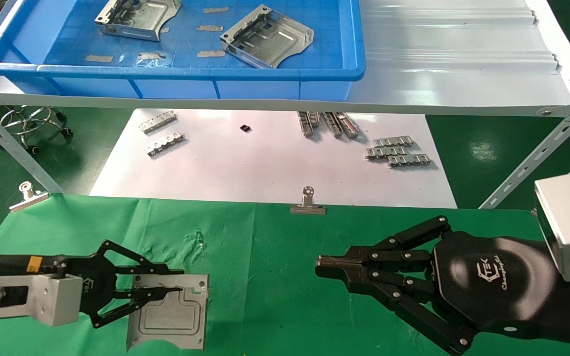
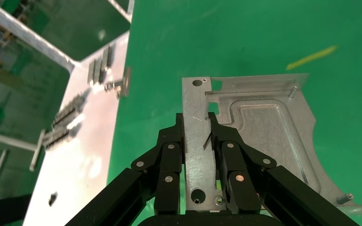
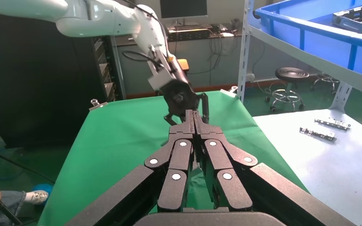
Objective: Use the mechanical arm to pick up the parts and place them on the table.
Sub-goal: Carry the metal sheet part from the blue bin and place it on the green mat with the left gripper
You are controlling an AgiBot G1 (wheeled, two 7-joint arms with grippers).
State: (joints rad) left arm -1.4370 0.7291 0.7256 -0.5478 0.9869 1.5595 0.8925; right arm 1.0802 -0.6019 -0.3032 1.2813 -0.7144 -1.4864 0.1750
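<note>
A silver stamped part point(image 1: 171, 316) lies low over the green table point(image 1: 275, 296) at the near left. My left gripper point(image 1: 182, 280) is shut on its raised side wall; in the left wrist view the black fingers point(image 2: 172, 146) press both faces of that wall, with the part's grooved plate point(image 2: 264, 132) beside them. Two more parts point(image 1: 136, 17) point(image 1: 267, 37) lie in the blue bin point(image 1: 166, 71) on the shelf. My right gripper point(image 1: 320, 263) hovers over the cloth at the near right, shut and empty, its tips point(image 3: 193, 115) pointing toward the left gripper.
Beyond the table's far edge lies a white sheet point(image 1: 265, 163) with small toothed strips point(image 1: 398, 151). Binder clips point(image 1: 308, 202) point(image 1: 27, 195) sit on the cloth's far edge. The white shelf point(image 1: 463, 74) spans overhead; its slanted braces point(image 1: 537, 153) come down at both sides.
</note>
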